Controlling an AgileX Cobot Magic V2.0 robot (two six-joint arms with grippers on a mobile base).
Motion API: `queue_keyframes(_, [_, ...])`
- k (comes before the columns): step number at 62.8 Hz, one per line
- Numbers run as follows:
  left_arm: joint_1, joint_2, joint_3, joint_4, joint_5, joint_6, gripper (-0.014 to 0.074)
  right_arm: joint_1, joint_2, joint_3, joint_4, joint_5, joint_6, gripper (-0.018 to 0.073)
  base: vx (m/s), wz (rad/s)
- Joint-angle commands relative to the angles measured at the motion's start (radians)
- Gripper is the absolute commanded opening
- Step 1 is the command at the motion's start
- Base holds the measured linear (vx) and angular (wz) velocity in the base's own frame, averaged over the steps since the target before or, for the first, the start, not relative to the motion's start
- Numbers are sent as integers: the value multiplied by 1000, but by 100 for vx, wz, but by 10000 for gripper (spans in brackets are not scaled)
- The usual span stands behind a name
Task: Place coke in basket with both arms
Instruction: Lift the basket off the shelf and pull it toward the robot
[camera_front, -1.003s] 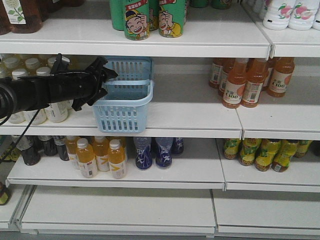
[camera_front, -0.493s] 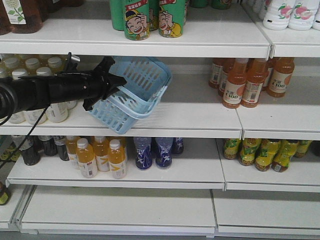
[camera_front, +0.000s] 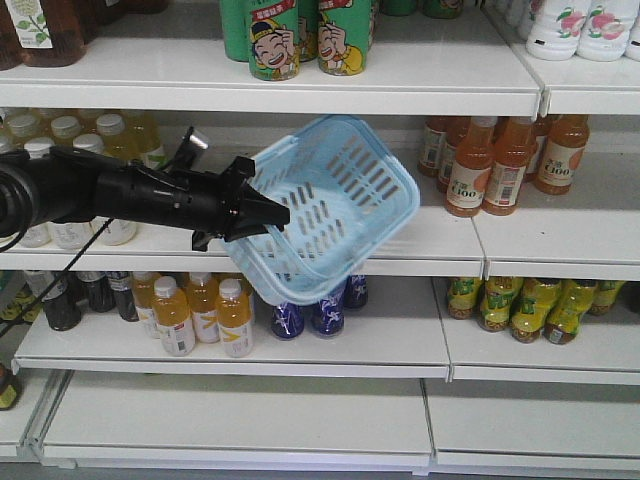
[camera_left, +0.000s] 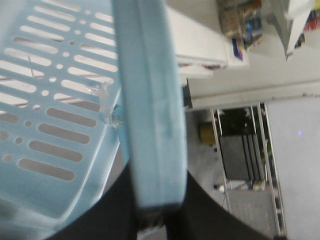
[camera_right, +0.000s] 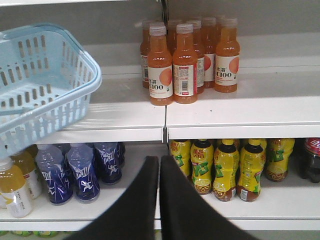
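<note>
Left hand: pinching rim of light blue slotted plastic basket; basket tilted, likely being lifted clear.
Right hand: fingers pressed together, empty; red-labelled dark cola bottle far lower right.

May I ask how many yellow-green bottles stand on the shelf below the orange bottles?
5 yellow-green bottles: three in a front row, at left, middle and right, and one set back at each end. Others may be hidden behind them.

Pale blue slotted basket, black arm
</note>
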Motion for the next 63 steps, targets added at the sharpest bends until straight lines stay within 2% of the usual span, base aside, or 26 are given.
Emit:
queue_keyframes(1, [-43, -95, -6, 17, 112, -24, -8, -4, -18, 9, -10, -73, -5, -5, 0, 0])
queue_keyframes(14, [-123, -205, 76, 65, 114, -22, -8, -4, -18, 9, -10, -73, -5, -5, 0, 0])
queue_keyframes(31, [-243, -379, 208, 70, 112, 7, -8, -4, -18, 9, -10, -73, -5, -5, 0, 0])
queue_keyframes(41, [-315, -488, 293, 68, 62, 19, -8, -4, -18, 9, -10, -73, -5, -5, 0, 0])
queue_keyframes(49, [-362, -565, 349, 50, 7, 24, -8, -4, -18, 9, -10, -73, -5, -5, 0, 0])
queue_keyframes(63, [-423, -659, 392, -42, -53, 40, -8, -4, -18, 9, -10, -73, -5, -5, 0, 0])
